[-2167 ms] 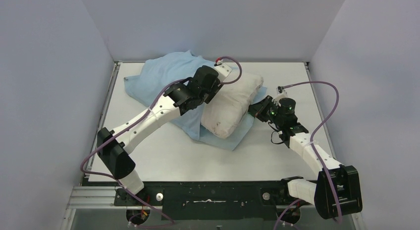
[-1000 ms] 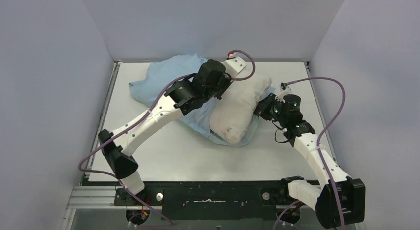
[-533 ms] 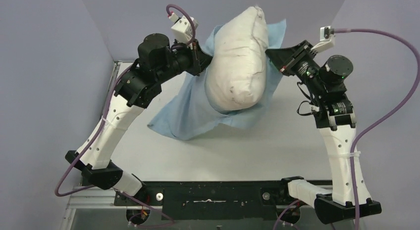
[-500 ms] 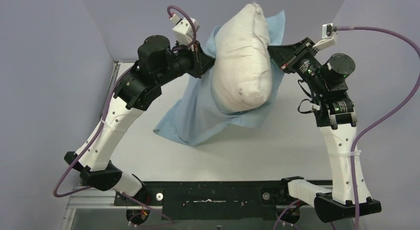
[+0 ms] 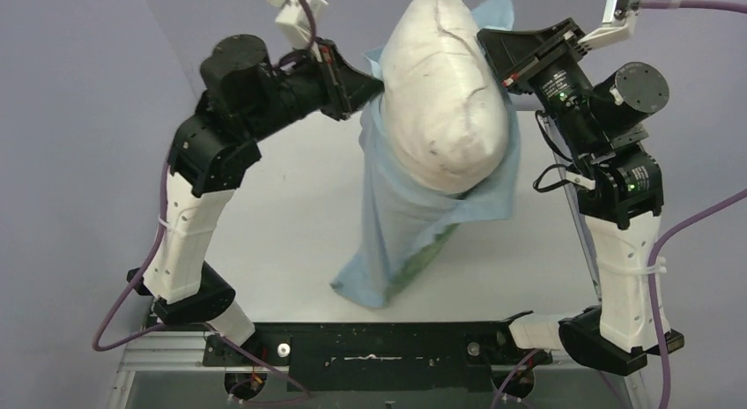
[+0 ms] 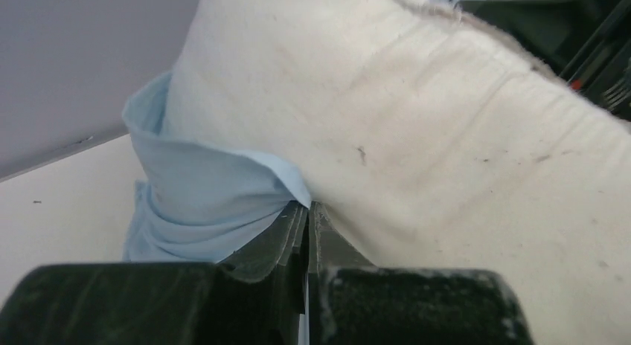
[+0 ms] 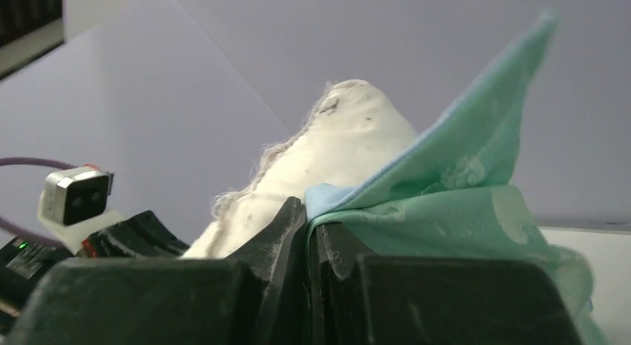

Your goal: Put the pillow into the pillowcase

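The off-white pillow [image 5: 449,100] hangs upright high above the table, its lower end tucked in the mouth of the light blue pillowcase [image 5: 401,241], whose sack droops to the table with a strip of teal pattern showing. My left gripper [image 5: 372,85] is shut on the pillowcase's left edge beside the pillow. My right gripper [image 5: 487,49] is shut on the right edge. In the left wrist view the blue cloth [image 6: 216,204] is pinched at the fingertips against the pillow [image 6: 417,137]. In the right wrist view teal cloth [image 7: 446,204] lies in the shut jaws, the pillow [image 7: 327,152] behind.
The white table [image 5: 291,215] lies below, with grey walls on three sides. Both arms stand tall on either side of the hanging load. Purple cables [image 5: 696,224] loop off each wrist. The black base rail [image 5: 379,347] runs along the near edge.
Both arms have lifted the pillow and pillowcase higher. The sack, spread out sideways before, now hangs straight down under the pillow to the table.
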You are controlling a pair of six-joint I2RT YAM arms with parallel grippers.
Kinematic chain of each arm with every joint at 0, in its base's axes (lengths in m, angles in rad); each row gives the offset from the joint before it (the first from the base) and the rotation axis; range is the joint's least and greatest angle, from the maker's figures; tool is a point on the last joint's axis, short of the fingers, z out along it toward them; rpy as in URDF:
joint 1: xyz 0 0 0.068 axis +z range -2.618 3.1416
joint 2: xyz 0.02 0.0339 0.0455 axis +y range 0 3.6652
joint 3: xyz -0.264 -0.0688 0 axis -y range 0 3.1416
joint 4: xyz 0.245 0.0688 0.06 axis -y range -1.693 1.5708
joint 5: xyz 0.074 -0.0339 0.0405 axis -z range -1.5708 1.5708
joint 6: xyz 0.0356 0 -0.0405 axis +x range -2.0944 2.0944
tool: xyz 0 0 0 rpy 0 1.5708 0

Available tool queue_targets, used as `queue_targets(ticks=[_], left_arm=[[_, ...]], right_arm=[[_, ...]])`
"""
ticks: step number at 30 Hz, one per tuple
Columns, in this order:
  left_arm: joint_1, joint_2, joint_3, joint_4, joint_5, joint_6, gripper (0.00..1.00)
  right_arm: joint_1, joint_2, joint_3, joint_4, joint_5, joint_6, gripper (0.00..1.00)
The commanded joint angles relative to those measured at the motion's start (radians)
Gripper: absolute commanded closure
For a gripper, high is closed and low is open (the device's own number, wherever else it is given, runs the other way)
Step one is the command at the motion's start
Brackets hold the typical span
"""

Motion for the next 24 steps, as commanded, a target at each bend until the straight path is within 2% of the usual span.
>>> queue_targets(ticks=[1,3,5,7,9,10,11,13,15,17,19,21,24], left_arm=[[0.204,0.133,0.405,0.055,0.130,-0.192,1.00],[0.292,0.237,0.579,-0.022,0.177,-0.279,1.00],[0.304,0.225,0.592,-0.074,0.182,-0.268,1.00],[0.230,0.085,0.388,-0.035,0.127,-0.191,1.00],[0.138,-0.105,0.033,0.183,0.090,-0.167,1.00],[0.111,-0.164,-0.081,0.267,0.090,-0.185,1.00],[0.093,-0.189,-0.119,0.292,0.095,-0.194,1.00],[0.091,-0.144,-0.043,0.234,0.100,-0.182,1.00],[0.143,-0.044,0.090,0.198,0.118,-0.197,1.00],[0.245,0.122,0.272,0.174,0.177,-0.289,1.00],[0.339,0.259,0.495,0.090,0.190,-0.350,1.00],[0.417,0.305,0.563,0.048,0.218,-0.400,1.00],[0.435,0.193,0.362,0.072,0.306,-0.401,1.00]], right_arm=[[0.105,-0.050,-0.213,0.361,-0.119,0.184,1.00],[0.228,-0.125,-0.350,0.474,-0.023,0.194,1.00],[0.281,-0.093,-0.232,0.373,0.148,0.066,1.00],[0.275,0.004,-0.013,0.260,0.273,-0.018,1.00],[0.262,0.114,0.218,0.202,0.329,-0.083,1.00],[0.261,0.164,0.309,0.175,0.337,-0.096,1.00],[0.261,0.198,0.377,0.151,0.336,-0.099,1.00],[0.267,0.198,0.351,0.158,0.280,-0.058,1.00],[0.277,0.113,0.126,0.279,0.172,0.051,1.00],[0.309,0.005,-0.149,0.460,0.104,0.165,1.00],[0.403,-0.040,-0.307,0.575,0.112,0.177,1.00],[0.460,-0.032,-0.304,0.559,0.166,0.093,1.00],[0.453,0.064,-0.093,0.402,0.277,-0.063,1.00]])
